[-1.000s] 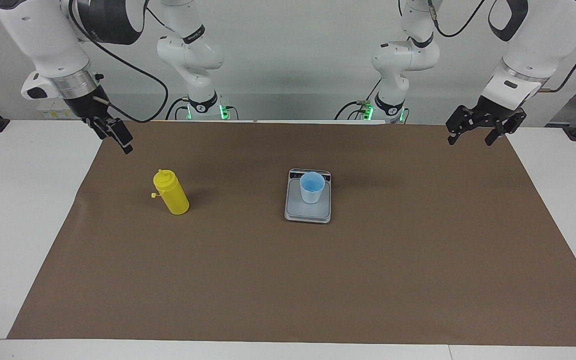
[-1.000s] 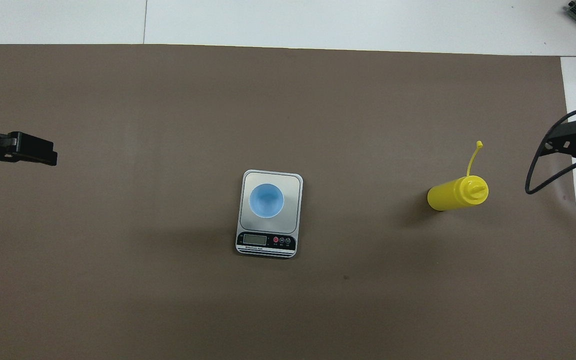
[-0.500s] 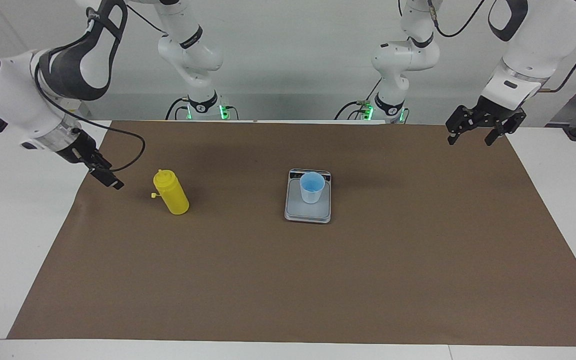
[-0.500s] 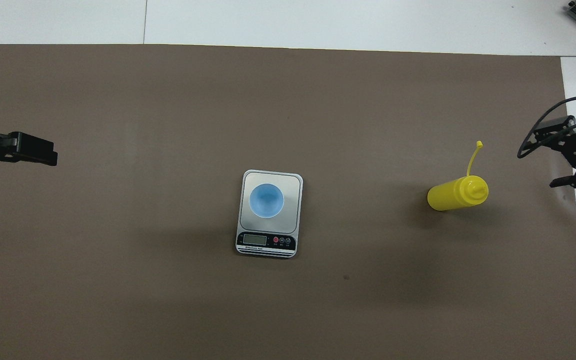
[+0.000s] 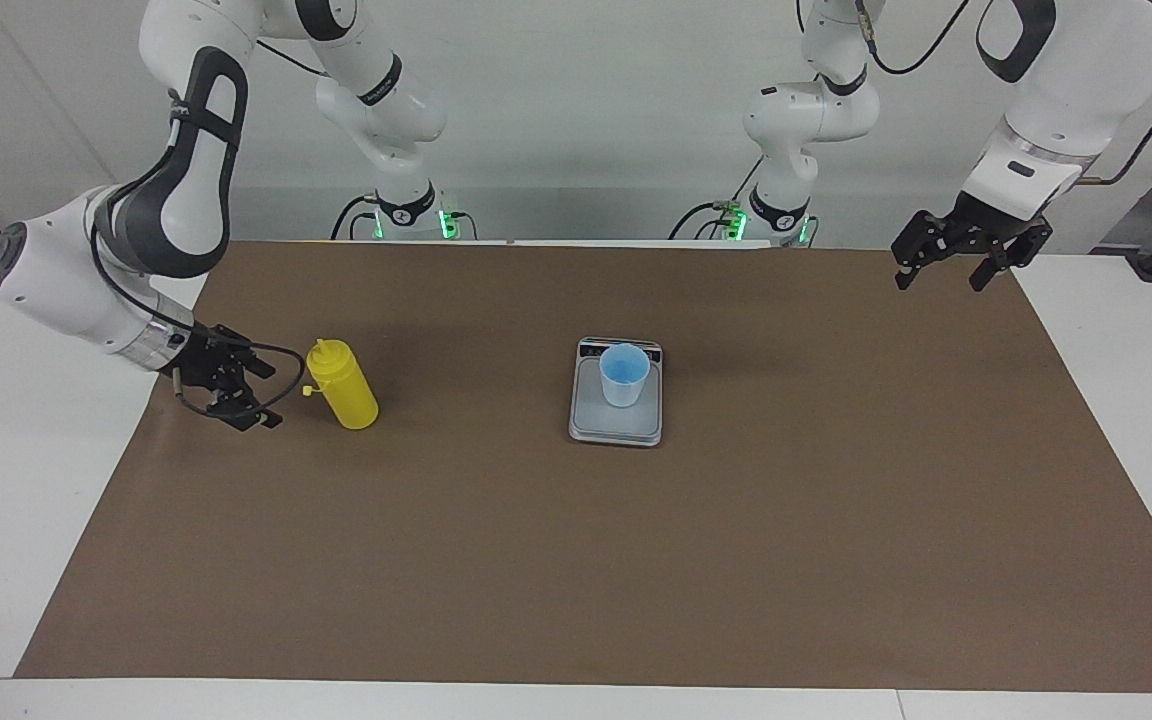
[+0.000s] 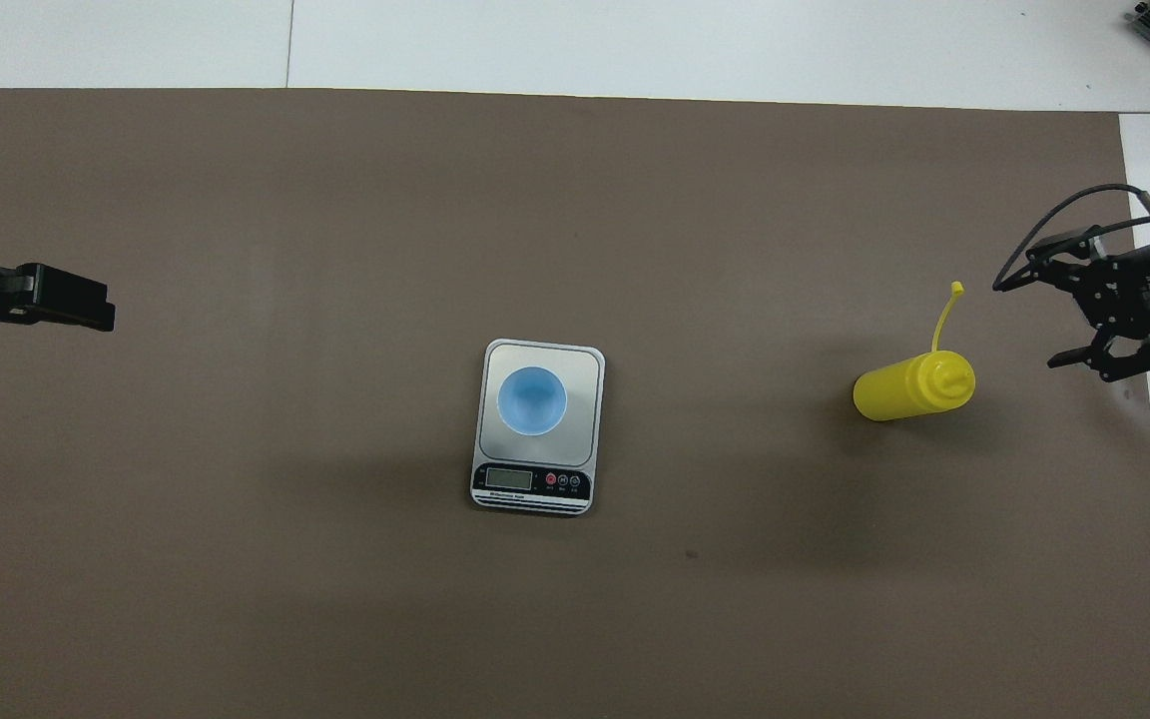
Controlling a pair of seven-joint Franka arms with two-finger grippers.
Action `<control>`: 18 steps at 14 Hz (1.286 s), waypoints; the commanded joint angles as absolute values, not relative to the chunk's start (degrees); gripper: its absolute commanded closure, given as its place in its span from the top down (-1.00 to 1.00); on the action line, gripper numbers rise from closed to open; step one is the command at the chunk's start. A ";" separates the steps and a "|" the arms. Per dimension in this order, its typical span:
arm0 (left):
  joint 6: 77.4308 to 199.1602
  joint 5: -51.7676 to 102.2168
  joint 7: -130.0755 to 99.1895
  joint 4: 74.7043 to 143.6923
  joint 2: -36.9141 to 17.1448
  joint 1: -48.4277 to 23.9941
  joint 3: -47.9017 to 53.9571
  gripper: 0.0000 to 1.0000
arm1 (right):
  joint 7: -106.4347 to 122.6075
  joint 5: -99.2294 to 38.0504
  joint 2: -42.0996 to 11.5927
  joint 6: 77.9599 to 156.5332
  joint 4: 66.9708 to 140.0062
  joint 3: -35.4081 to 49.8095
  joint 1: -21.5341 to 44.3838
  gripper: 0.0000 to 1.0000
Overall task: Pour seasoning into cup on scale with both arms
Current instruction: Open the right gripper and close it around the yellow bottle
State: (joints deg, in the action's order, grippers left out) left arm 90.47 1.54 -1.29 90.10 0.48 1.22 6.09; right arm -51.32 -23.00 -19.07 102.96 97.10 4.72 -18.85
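The yellow seasoning bottle [image 5: 344,388] stands upright on the brown mat toward the right arm's end; in the overhead view [image 6: 909,387] its tethered cap [image 6: 955,289] sticks out to one side. My right gripper [image 5: 261,397] is low beside the bottle, open and empty, with a small gap to it; the overhead view [image 6: 1031,325] shows it too. The light blue cup [image 5: 624,374] stands on the silver scale [image 5: 616,428] at mid-table, also in the overhead view (cup [image 6: 531,400], scale [image 6: 587,361]). My left gripper [image 5: 939,283] waits raised over the mat's corner, open and empty.
A brown mat [image 5: 736,550] covers most of the white table [image 5: 16,450]. The scale's dark display strip [image 6: 532,481] is at its end nearer the robots. The left gripper's tip [image 6: 101,310] shows at the overhead view's edge.
My right arm has swung down from high over the mat's corner to beside the bottle. The left arm, bottle, cup and scale have not moved.
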 commanded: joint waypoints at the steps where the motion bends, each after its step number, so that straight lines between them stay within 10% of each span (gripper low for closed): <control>1: 90.09 2.46 -1.14 90.70 1.05 2.20 6.68 1.00 | -54.40 -26.88 -18.02 103.36 100.79 5.10 -19.51 1.00; 13: 89.74 2.20 3.96 90.70 1.05 2.29 6.59 1.00 | -47.20 -32.52 -11.78 107.57 116.10 5.27 -19.25 1.00; 16: 89.74 2.02 3.95 90.70 1.14 2.28 6.59 1.00 | -46.85 -34.54 -11.78 107.58 115.75 5.54 -18.03 0.16; 18: 89.65 2.02 3.87 90.70 1.14 2.29 6.59 1.00 | -45.70 -34.54 -11.78 108.89 115.84 5.54 -15.57 -0.90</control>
